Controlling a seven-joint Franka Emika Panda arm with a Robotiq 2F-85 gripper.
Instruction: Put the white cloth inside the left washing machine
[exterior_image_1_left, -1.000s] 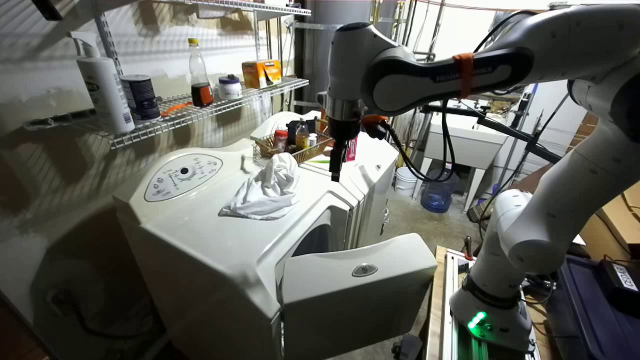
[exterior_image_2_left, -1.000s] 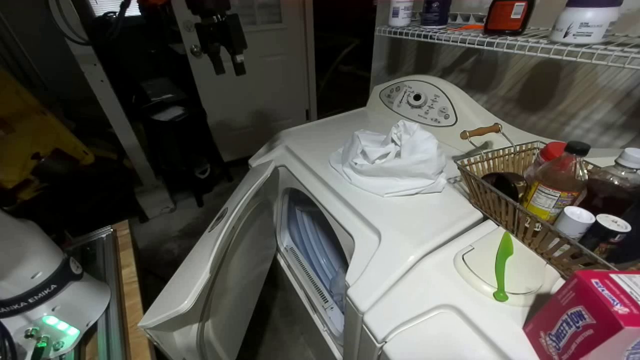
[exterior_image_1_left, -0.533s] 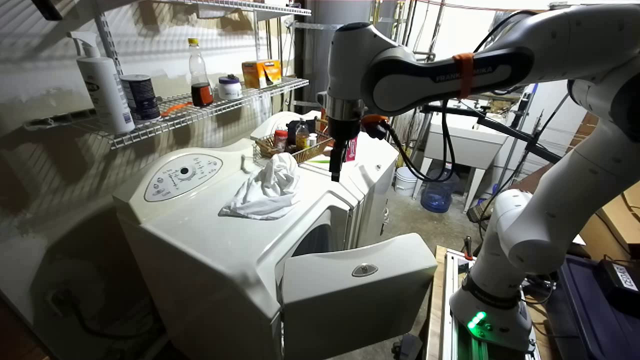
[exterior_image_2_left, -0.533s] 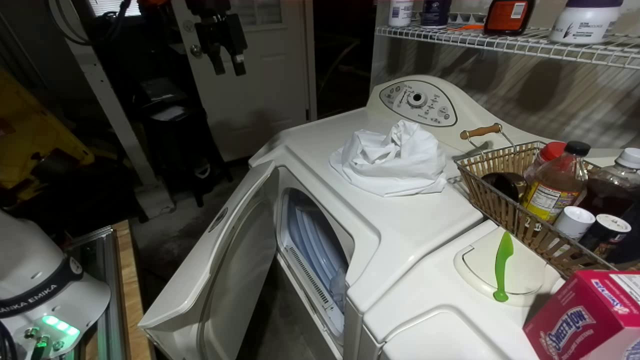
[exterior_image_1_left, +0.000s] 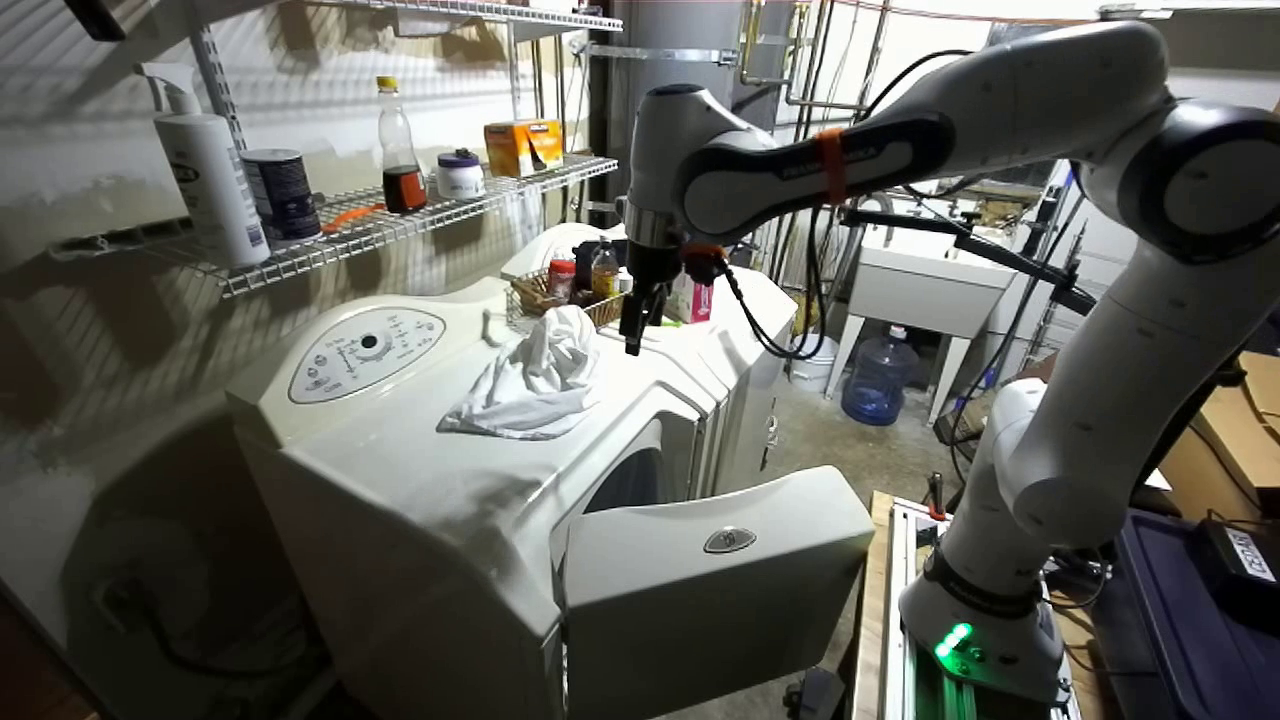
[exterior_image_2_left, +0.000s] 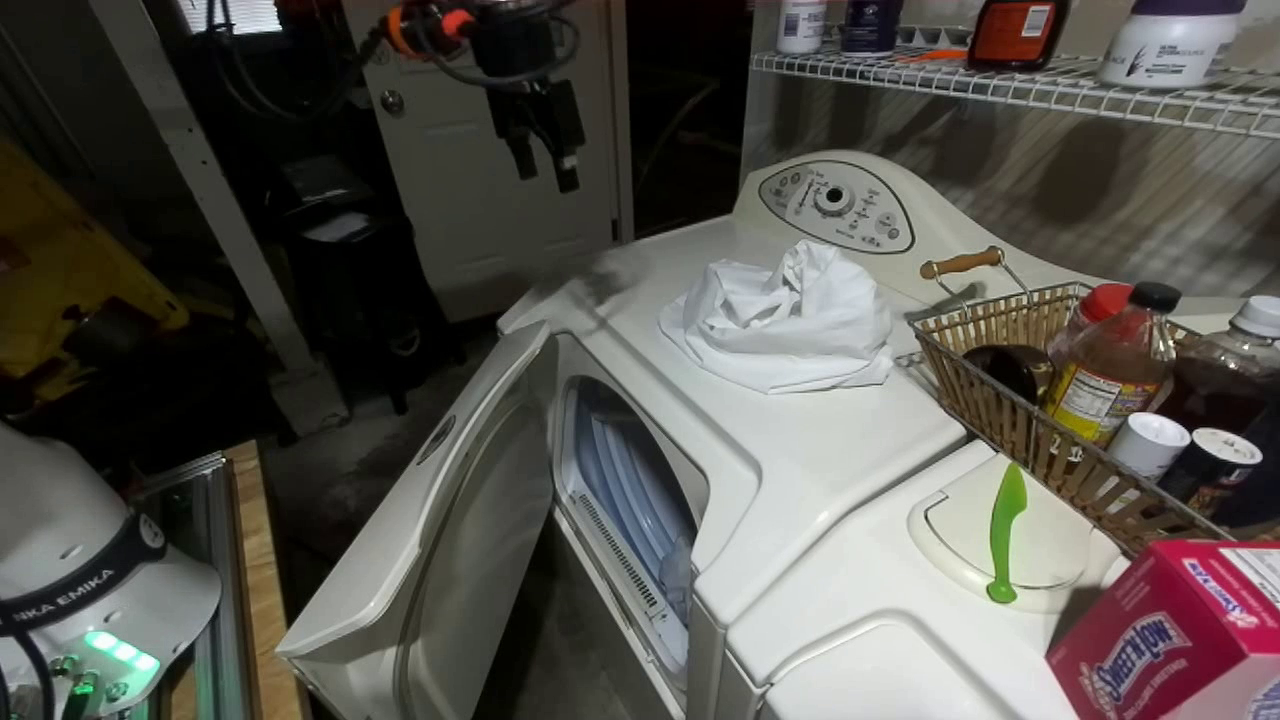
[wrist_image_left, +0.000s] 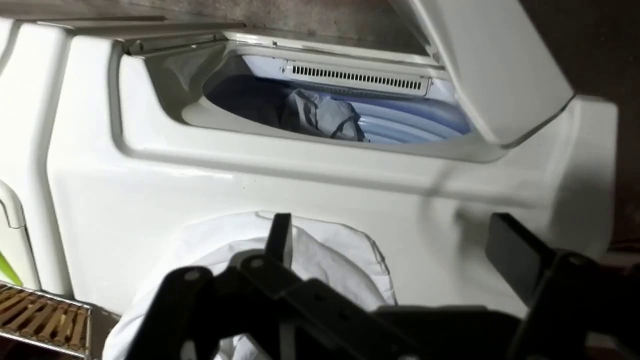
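The white cloth (exterior_image_1_left: 535, 385) lies in a crumpled heap on top of the left washing machine (exterior_image_2_left: 820, 430), behind its front opening. Its square door (exterior_image_1_left: 720, 590) stands swung out, and the drum (exterior_image_2_left: 625, 470) shows inside. My gripper (exterior_image_2_left: 547, 175) hangs in the air higher than the cloth and apart from it, fingers pointing down. In the wrist view the gripper (wrist_image_left: 395, 236) is spread wide with nothing between its fingers; the near part of the cloth (wrist_image_left: 340, 262) is partly hidden behind the left finger. A crumpled pale fabric (wrist_image_left: 325, 116) rests in the drum.
A wicker basket (exterior_image_2_left: 1040, 440) of bottles sits beside the cloth. On the neighbouring white appliance (exterior_image_2_left: 880, 670) lie a green spoon (exterior_image_2_left: 1007, 530) and a pink box (exterior_image_2_left: 1150, 640). A wire shelf (exterior_image_1_left: 430, 215) with bottles runs along the wall above the machines.
Over the last half second the arm has swung my gripper nearer to the machine's top, and its shadow now falls there. Cloth and door have stayed put; the fingers remain spread.
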